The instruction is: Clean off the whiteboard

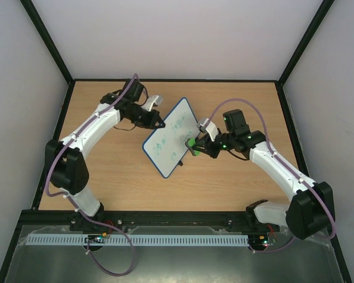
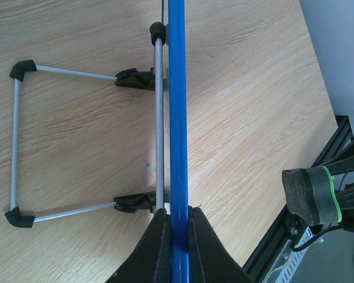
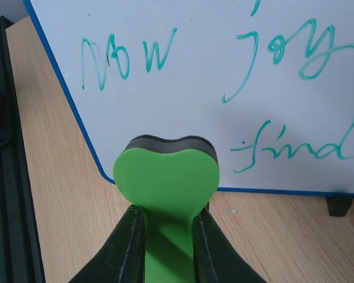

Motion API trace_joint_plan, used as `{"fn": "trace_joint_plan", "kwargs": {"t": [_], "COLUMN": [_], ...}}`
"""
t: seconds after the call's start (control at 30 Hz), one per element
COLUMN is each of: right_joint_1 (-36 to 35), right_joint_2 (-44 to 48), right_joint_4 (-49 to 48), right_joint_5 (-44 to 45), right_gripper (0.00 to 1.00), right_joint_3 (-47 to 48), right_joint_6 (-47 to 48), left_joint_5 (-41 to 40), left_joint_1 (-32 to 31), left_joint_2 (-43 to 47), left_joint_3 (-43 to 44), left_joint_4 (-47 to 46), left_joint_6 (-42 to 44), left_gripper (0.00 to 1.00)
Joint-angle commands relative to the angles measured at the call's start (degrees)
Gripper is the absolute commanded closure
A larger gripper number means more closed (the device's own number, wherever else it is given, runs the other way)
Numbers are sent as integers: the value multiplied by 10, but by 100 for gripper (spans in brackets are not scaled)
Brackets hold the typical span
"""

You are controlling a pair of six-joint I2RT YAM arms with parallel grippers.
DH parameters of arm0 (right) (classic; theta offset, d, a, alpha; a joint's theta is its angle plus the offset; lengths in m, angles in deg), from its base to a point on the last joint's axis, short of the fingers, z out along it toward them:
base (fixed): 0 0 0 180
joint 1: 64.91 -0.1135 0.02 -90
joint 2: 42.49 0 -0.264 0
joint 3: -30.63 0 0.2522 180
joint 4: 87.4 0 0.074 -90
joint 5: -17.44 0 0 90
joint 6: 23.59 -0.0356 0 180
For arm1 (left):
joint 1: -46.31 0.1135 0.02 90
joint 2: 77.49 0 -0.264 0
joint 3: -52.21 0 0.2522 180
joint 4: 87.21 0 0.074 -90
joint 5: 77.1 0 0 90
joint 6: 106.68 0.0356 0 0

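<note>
Barely begun, judging by the whiteboard (image 1: 172,137): propped upright in the middle of the table (image 1: 106,183) on its wire stand (image 2: 15,141), face full of green handwriting (image 3: 130,59), with no wiped patch visible. Steadied at the blue top edge by the left gripper (image 2: 172,236), jaws pressed together on the frame. Faced near a lower corner by the green eraser (image 3: 165,177), pinched in the right gripper (image 3: 165,236); touching or not, impossible to tell. Left to do: practically all the wiping.

2 white-black arms (image 1: 100,127), purple cables (image 1: 242,100)
</note>
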Motion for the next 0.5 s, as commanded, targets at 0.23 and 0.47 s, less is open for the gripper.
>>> {"fn": "trace_joint_plan", "kwargs": {"t": [0.23,0.47], "right_joint_1": [-7,-42], "right_joint_2": [8,-7], "right_joint_4": [12,-26], "right_joint_5": [19,54], "right_gripper": [98,98], "right_joint_3": [18,31], "right_joint_6": [1,-18], "left_joint_5": [-114,-138], "left_joint_1": [-9,-9], "left_joint_2": [65,191], "left_joint_3": [48,-76], "left_joint_4": [20,18], "left_joint_6": [-42,-75], "left_gripper": [51,47]}}
